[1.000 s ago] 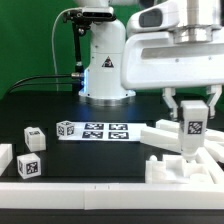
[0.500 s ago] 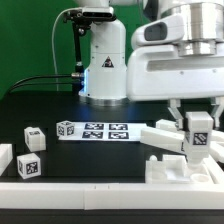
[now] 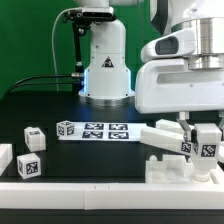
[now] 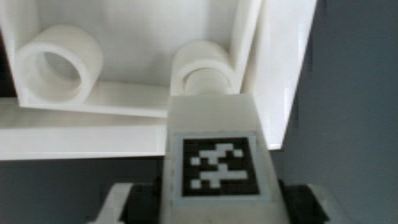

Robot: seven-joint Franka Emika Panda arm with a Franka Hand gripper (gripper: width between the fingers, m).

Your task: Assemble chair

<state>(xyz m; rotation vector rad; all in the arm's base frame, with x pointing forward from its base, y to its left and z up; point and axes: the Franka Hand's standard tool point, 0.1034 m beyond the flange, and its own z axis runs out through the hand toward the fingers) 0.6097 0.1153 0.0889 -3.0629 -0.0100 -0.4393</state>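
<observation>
White chair assembly point(image 3: 178, 170): directly beneath gripper point(image 3: 205, 134). Slanted white bar point(image 3: 163, 133): just beside gripper, toward exterior view's left. Tagged white block point(image 3: 208, 148): clamped upright between fingers point(image 4: 118, 205), one on each side; lower end near assembly's round socket point(image 4: 205, 62), contact undeterminable.

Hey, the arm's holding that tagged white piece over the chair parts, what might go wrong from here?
1. The tagged piece in the pincer sits close to a rounded fitting on the white panel. If the two meet off-line, the piece may jam or shove the panel.
2. In the exterior view, a slanted white bar lies right beside the pincer, so a finger might knock it.
</observation>
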